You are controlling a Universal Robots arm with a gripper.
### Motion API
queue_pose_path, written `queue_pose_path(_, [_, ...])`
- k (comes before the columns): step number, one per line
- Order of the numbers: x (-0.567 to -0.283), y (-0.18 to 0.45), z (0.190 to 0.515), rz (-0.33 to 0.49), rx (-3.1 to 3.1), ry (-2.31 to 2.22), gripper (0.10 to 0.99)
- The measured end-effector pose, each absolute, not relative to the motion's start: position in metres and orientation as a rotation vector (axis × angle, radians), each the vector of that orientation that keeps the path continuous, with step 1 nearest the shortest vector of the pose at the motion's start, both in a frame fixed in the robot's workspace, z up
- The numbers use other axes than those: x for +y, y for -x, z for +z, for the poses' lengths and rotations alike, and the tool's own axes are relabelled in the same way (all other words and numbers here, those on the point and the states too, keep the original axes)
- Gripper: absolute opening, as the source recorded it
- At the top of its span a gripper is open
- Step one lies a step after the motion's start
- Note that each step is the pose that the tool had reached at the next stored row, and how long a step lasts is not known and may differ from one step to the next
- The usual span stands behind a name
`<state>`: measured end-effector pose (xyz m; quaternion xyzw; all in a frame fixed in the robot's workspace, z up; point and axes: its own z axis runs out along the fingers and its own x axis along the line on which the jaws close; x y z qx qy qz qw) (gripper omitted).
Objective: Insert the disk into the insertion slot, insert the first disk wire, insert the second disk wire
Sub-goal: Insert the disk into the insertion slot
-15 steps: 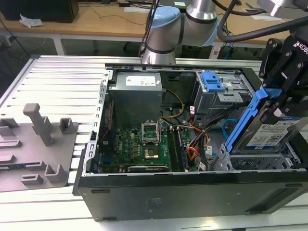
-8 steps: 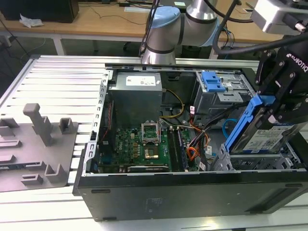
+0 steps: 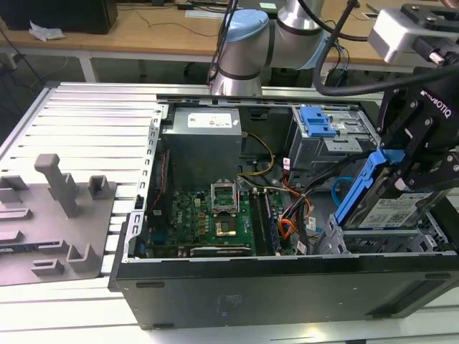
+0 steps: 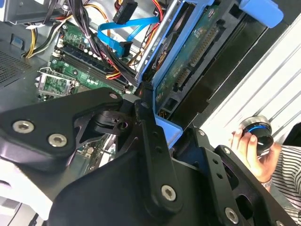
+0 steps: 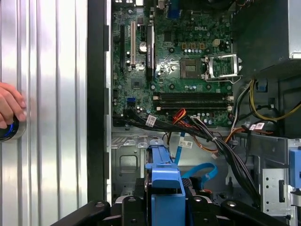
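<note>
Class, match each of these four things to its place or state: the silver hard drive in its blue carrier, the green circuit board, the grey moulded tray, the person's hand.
1. silver hard drive in a bright blue plastic carrier
2. green circuit board
3. grey moulded plastic tray
4. person's hand

A. on the slatted metal table, exterior view's left
B. resting on a round knob with a blue ring
C. tilted, clamped in the black gripper
D. flat inside the open black computer case

Pairs: 1-C, 2-D, 3-A, 4-B.
</note>
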<state>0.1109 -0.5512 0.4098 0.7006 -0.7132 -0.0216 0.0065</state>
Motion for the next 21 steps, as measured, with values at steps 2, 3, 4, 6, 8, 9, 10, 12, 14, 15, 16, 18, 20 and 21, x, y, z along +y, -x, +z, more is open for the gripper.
queue_pose_path(2, [-0.551,-0.111,0.407,-0.068,-2.231,-2.192,0.369])
queue_pose_path(3, [-0.551,-0.111,0.406,-0.068,-2.231,-2.192,0.369])
queue_pose_path(4, [-0.551,-0.111,0.405,-0.068,-2.231,-2.192,0.369])
queue_pose_path(6, [-0.551,-0.111,0.399,-0.068,-2.231,-2.192,0.369])
queue_pose_path(8, [-0.551,-0.111,0.395,-0.068,-2.231,-2.192,0.369])
queue_pose_path(9, [-0.551,-0.111,0.392,-0.067,-2.231,-2.192,0.369])
queue_pose_path(10, [-0.551,-0.111,0.391,-0.068,-2.231,-2.192,0.369])
queue_pose_path(12, [-0.551,-0.111,0.389,-0.067,-2.231,-2.192,0.369])
queue_pose_path(14, [-0.551,-0.111,0.389,-0.067,-2.231,-2.192,0.369])
queue_pose_path(15, [-0.551,-0.111,0.388,-0.067,-2.231,-2.192,0.369])
queue_pose_path(16, [-0.551,-0.111,0.388,-0.067,-2.231,-2.192,0.369])
queue_pose_path(18, [-0.551,-0.111,0.388,-0.068,-2.231,-2.192,0.369])
queue_pose_path(20, [-0.551,-0.111,0.388,-0.068,-2.231,-2.192,0.380])
queue_pose_path(21, [-0.551,-0.111,0.388,-0.068,-2.231,-2.192,0.443])
